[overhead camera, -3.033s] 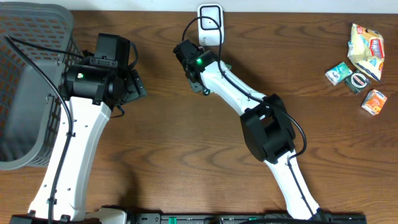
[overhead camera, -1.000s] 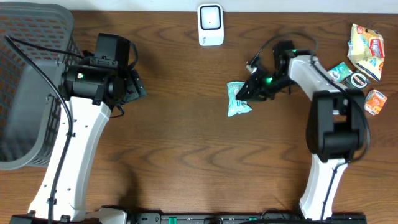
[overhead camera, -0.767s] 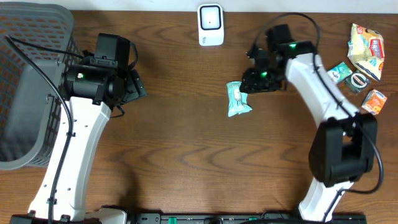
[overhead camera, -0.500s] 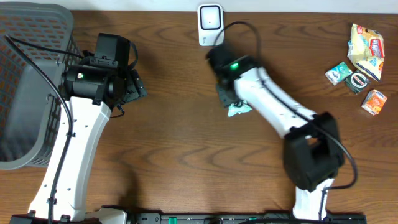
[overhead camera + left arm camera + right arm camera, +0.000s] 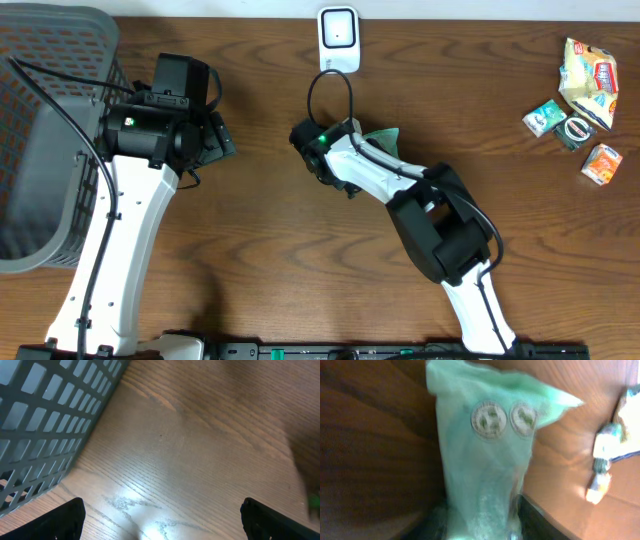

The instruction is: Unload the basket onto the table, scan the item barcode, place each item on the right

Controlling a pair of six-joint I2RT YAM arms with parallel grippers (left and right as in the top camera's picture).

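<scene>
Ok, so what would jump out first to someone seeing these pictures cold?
The pale green packet fills the right wrist view, held in the right gripper near the middle of the table, in front of the white scanner at the far edge. Next come the grey basket at the left edge and a cluster of small snack packs at the far right.

Overhead: right arm (image 5: 400, 185) covering most of green packet (image 5: 386, 136), only corner showing; print on small packs (image 5: 575, 95) too small for reading.
Right wrist: packet blurring, round marks unreadable; right tool (image 5: 487, 522) getting cut by bottom edge; things at right edge (image 5: 605, 460) smearing beyond telling.
Left wrist: left tool (image 5: 172, 520) tips getting cropped at bottom corners; basket (image 5: 45, 420) running off frame.
</scene>
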